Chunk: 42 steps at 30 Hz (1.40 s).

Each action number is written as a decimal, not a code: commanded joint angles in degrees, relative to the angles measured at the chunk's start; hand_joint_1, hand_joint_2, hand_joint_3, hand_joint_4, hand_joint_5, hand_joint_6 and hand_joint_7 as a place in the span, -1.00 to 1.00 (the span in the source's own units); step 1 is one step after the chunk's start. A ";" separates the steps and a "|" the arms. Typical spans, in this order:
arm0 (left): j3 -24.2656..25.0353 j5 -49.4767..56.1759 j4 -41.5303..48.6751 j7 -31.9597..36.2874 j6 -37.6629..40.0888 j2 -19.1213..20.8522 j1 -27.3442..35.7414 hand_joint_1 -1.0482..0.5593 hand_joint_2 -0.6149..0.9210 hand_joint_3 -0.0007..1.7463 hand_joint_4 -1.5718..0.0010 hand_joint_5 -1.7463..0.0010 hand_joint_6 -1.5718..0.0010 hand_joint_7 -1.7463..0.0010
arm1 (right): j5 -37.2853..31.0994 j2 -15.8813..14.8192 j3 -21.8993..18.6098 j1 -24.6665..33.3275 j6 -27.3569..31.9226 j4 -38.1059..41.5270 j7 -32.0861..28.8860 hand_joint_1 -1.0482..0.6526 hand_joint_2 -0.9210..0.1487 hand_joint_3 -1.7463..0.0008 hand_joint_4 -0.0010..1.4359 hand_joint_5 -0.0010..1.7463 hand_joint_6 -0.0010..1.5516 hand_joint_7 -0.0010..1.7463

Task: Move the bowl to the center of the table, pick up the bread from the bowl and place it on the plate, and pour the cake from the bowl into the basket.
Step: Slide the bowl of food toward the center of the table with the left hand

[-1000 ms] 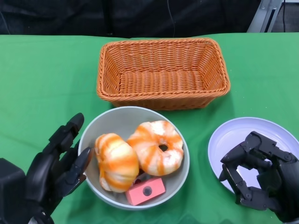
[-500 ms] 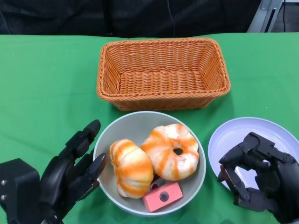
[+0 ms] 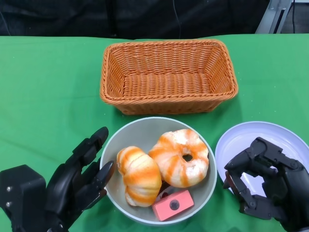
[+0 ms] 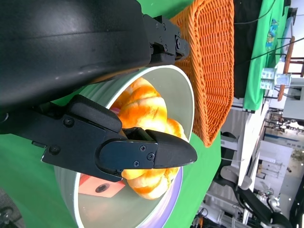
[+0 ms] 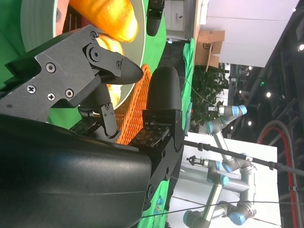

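Head view: grey bowl (image 3: 145,133) sits on the green desk (image 3: 43,92), just in front of the orange wicker basket (image 3: 168,76). In the bowl: an orange-striped bread roll (image 3: 140,175) on the side away from the plate, a ring-shaped striped bread (image 3: 179,157) beside it and touching it, and a pink block-shaped cake (image 3: 173,204) at the rim farthest from the basket, partly under both breads. White plate (image 3: 241,140) lies beside the bowl, rims close but apart. Left hand (image 3: 77,181) is against the bowl's outer wall on the side opposite the plate, fingers spread and extended, holding nothing. Right hand (image 3: 263,181) hovers over the plate, fingers curled inward with nothing in them.

Right wrist view: right hand (image 5: 118,90) fills most of the frame, fingers bent in, empty. Past them a slice of the bowl (image 5: 38,23) with bread in it, and a strip of basket (image 5: 133,109) behind.

Left wrist view: left hand (image 4: 142,147) fingers reach along the bowl (image 4: 183,95) rim, not clamped on it. Striped roll (image 4: 142,111) and pink cake (image 4: 102,186) visible inside; basket (image 4: 213,66) just beyond the bowl.
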 commanded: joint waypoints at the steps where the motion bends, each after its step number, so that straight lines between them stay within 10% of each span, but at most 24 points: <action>1: -0.24 -0.31 0.45 -1.10 0.47 0.14 -0.44 -0.61 1.00 -0.53 0.81 1.00 0.88 1.00 | 0.15 -0.05 -0.06 0.38 -0.75 -0.72 -0.43 0.07 -0.36 0.01 0.07 0.68 -0.11 0.41; 20: 7.22 8.62 5.37 8.88 -11.29 1.13 -5.82 -0.42 1.00 -0.82 0.31 0.93 0.33 0.94 | 0.53 -0.17 -0.34 0.13 -0.95 0.19 -0.20 0.05 -0.40 0.07 0.06 0.67 -0.10 0.39; 42: 11.41 -1.14 27.33 -11.08 -34.85 3.36 -10.56 0.01 1.00 -0.86 -0.58 0.76 -0.56 0.88 | 0.81 -0.93 -2.31 -0.51 -0.87 0.01 -0.53 0.08 -0.39 0.00 0.07 0.56 -0.05 0.25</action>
